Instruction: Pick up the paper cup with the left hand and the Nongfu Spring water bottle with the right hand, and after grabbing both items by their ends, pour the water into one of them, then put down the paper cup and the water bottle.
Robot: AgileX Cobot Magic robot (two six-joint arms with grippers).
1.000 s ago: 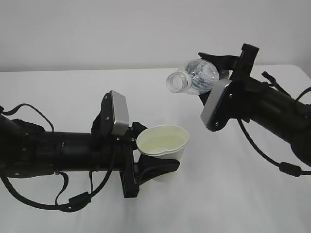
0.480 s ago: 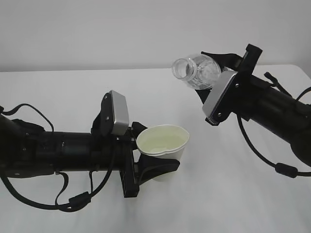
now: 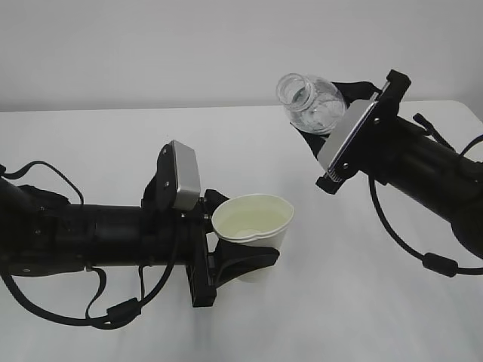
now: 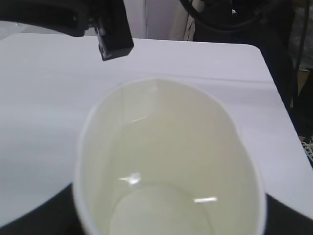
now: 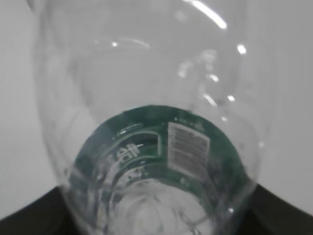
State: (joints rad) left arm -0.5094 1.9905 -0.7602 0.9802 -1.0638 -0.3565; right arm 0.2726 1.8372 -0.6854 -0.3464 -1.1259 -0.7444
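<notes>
White paper cup (image 3: 253, 228) sits upright in the left gripper (image 3: 226, 260), clamped just above the table (image 3: 113, 151) with water (image 4: 161, 205) pooled inside. Up right, the right gripper (image 3: 332, 113) grips the Nongfu Spring water bottle (image 3: 311, 103), open neck tilted up-left.

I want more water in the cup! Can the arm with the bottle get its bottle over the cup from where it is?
Probably yes. The right claw holds the water bottle up and to the side of the paper cup, with only open air between them. The cup's mouth faces up, uncovered, in the left claw.
</notes>
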